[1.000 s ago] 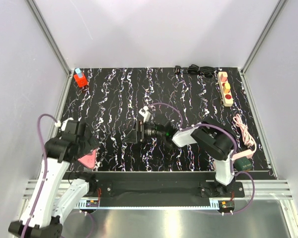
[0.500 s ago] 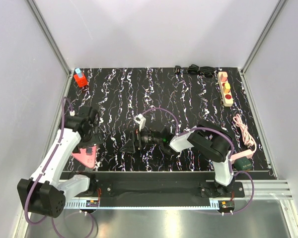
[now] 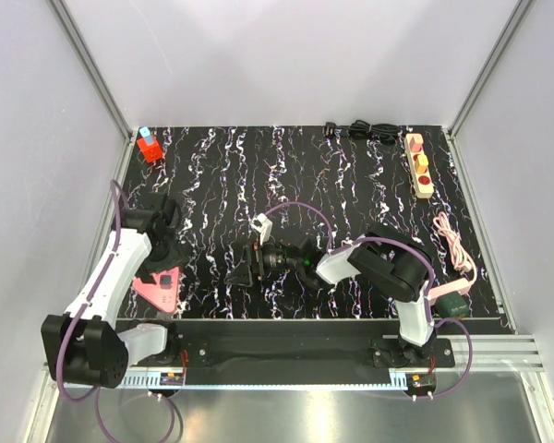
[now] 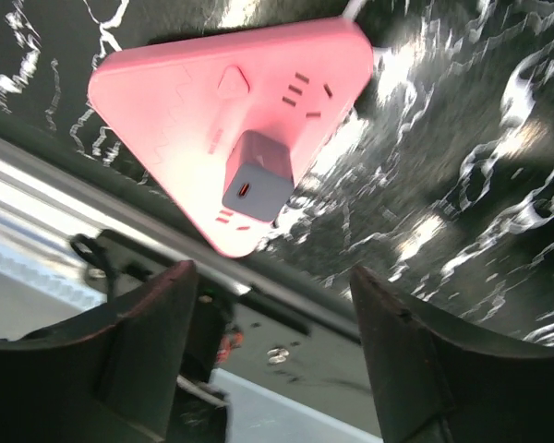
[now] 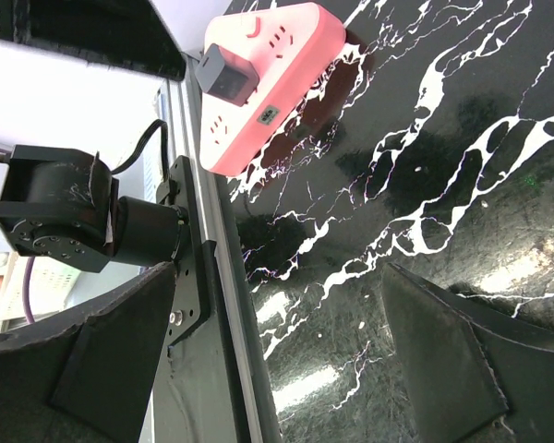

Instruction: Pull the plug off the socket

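Top view: the pink triangular socket (image 3: 155,293) lies at the near left corner of the desk (image 3: 351,185), with the grey plug (image 3: 167,277) seated in it. The left jaws hover close over it. The right jaws sit mid-desk, pointing toward it.

Left wrist view: the left jaws are spread wide and empty, the plug framed between them. It looks like a small, rigid block with smooth, probably slippery sides, so grip two opposite flat faces.

Right wrist view: the right jaws gape wide, empty, well apart from the socket. The socket looks light and would likely lift with the plug, so it wants pinning down.

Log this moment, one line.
left gripper: open, aimed at grey plug | grey plug: seated in pink triangular socket | right gripper: open, empty
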`<state>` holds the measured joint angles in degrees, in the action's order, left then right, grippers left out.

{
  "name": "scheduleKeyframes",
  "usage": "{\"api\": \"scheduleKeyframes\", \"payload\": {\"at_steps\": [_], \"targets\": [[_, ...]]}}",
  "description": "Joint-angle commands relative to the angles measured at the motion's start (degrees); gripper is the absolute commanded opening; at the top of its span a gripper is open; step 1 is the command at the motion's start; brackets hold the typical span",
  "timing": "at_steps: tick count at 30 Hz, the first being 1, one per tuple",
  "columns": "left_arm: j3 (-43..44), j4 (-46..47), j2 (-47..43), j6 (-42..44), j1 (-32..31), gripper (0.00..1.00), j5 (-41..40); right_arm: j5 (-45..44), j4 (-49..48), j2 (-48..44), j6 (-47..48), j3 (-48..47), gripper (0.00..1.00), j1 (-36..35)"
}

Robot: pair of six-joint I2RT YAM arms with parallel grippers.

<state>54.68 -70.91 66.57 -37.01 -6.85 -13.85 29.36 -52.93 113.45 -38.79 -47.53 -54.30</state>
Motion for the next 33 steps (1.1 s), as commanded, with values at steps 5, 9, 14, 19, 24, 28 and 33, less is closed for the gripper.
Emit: {"api": "scheduleKeyframes", "payload": {"at_steps": [5,9,14,19,24,28,33], "targets": [[-2.64,0.54,-7.67,-22.8,3.07,0.71,-3.71,-2.03,-3.67,-1.65,1.43,0.68,1.0,-0.19],[-5.45,1.83,-11.37,-35.3,4.04,0.72,-1.28,-2.47,-3.67,-1.74,1.26,0.77,1.0,-0.19],[-4.32,-1.23,-5.85,-40.15,5.09,0.72,0.92,-2.82,-2.8,-1.65,1.25,0.6,1.0,-0.19],[-0.1,-5.01,6.54,-40.42,6.32,0.69,3.04,-2.73,-2.27,-1.74,1.34,0.33,1.0,-0.19],[3.77,-8.18,11.92,-41.47,6.41,0.67,-1.09,-2.56,-2.18,-1.65,1.43,0.33,1.0,-0.19],[2.19,-7.48,10.17,-42.96,6.77,0.66,-2.24,-2.38,-1.48,-1.48,1.78,-0.19,1.0,-0.28],[0.79,-6.96,8.23,-43.14,9.22,0.65,-2.94,-1.77,-0.69,-0.25,1.52,-1.34,1.0,-0.19]]}}
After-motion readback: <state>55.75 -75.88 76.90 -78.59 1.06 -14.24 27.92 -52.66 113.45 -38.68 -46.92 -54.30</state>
